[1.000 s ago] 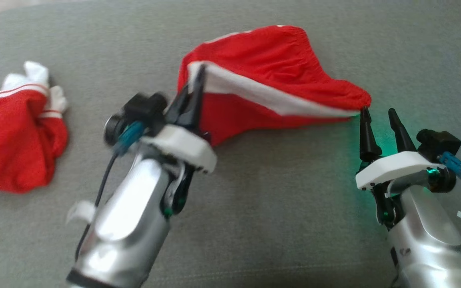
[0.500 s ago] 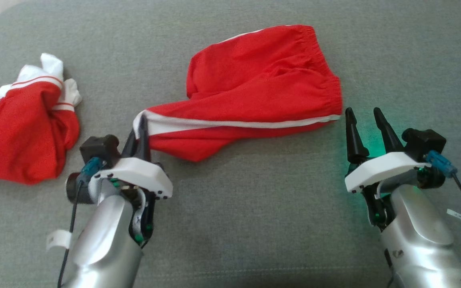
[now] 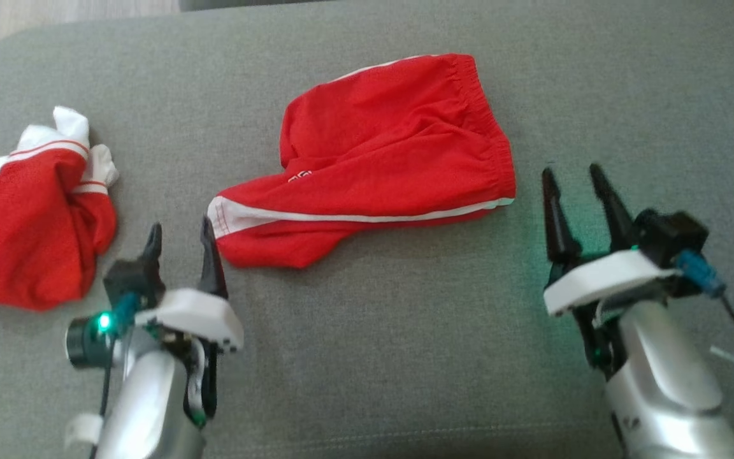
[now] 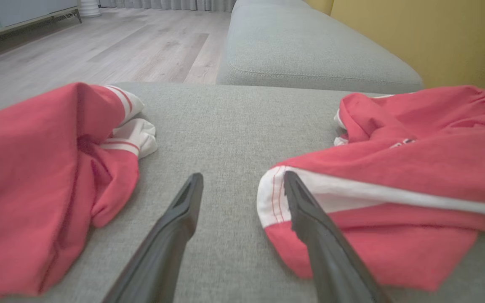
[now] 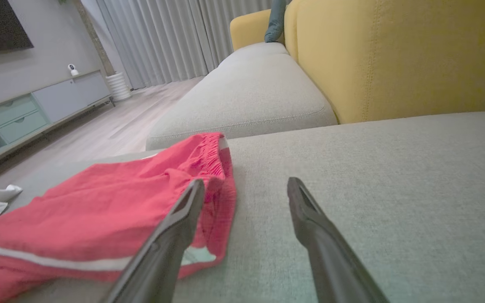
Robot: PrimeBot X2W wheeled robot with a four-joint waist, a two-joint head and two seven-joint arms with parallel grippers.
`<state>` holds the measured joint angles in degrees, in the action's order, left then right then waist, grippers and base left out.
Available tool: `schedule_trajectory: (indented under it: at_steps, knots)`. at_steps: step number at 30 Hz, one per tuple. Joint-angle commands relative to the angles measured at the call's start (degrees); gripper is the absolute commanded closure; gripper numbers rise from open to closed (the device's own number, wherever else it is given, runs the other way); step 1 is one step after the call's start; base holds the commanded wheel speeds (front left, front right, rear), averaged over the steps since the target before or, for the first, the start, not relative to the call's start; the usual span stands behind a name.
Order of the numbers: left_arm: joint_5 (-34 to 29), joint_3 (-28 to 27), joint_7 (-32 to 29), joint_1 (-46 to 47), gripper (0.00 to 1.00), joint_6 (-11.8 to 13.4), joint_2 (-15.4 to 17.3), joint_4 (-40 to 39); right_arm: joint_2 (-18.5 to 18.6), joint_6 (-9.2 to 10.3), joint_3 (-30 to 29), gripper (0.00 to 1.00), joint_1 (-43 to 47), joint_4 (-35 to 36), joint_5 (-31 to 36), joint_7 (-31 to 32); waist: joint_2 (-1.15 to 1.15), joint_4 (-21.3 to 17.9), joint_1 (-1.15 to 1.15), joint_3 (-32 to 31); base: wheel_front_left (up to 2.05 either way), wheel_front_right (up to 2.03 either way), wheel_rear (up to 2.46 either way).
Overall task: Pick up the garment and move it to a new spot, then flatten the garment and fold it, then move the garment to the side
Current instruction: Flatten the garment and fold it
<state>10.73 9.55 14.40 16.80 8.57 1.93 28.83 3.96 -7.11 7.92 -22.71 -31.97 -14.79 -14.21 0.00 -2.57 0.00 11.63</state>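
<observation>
The garment [image 3: 380,159], red shorts with a white side stripe, lies folded on the grey cushion [image 3: 392,357], waistband toward the right. Its white-trimmed leg hem [image 4: 270,202] rests just right of my left gripper [image 3: 179,242], which is open and holds nothing. In the left wrist view the gripper [image 4: 242,185] has bare cushion between its fingers, and the right finger overlaps the hem's edge. My right gripper [image 3: 574,182] stands open just right of the waistband [image 5: 217,168], apart from the cloth. Seen from the right wrist, that gripper [image 5: 246,187] has its left finger in front of the waistband.
A second crumpled red garment with white striped cuffs [image 3: 29,210] lies at the cushion's left, close to my left gripper. Beyond are another grey cushion [image 5: 246,97], a yellow sofa back [image 5: 394,54] and a wooden floor [image 4: 99,46]. The cushion's left edge is rounded.
My left gripper pulled the leg hem down and to the left, laid it on the cushion, opened and let go. The right gripper stayed open. The camera shifted a little.
</observation>
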Motion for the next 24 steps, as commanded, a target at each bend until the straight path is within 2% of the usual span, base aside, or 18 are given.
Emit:
schedule_trajectory:
  at_steps: [1, 7, 14, 24]
  knots:
    - [-0.9, -2.0, 0.6, -1.1, 0.00, 0.1, 1.0, -3.2, -1.0, -0.37, 1.9, 0.00, 1.0, 2.4, 0.9, -0.8, 0.00, 0.3, 0.00, -0.8, 0.00, 0.00, 0.00]
    - [-1.3, -1.2, 0.6, -5.7, 0.00, 0.1, 1.0, -6.2, -1.1, -0.37, 4.1, 0.00, 3.5, 2.5, 3.2, -0.8, 0.00, 1.3, 0.00, -2.8, 0.00, 0.00, 0.00]
    - [-1.6, -0.4, 0.6, -9.2, 0.00, -0.3, 1.0, -7.6, -1.1, -0.37, 5.1, 0.00, 5.0, 0.5, 2.6, -0.8, 0.00, 1.6, 0.00, -4.4, 0.00, 0.00, 0.00]
    - [-0.6, 1.2, 0.6, -7.8, 0.00, -1.0, 1.0, -8.1, -1.1, -0.37, 4.6, 0.00, 1.8, -4.4, 6.4, -0.8, 0.00, 2.2, 0.00, -1.6, 0.00, 0.00, 0.00]
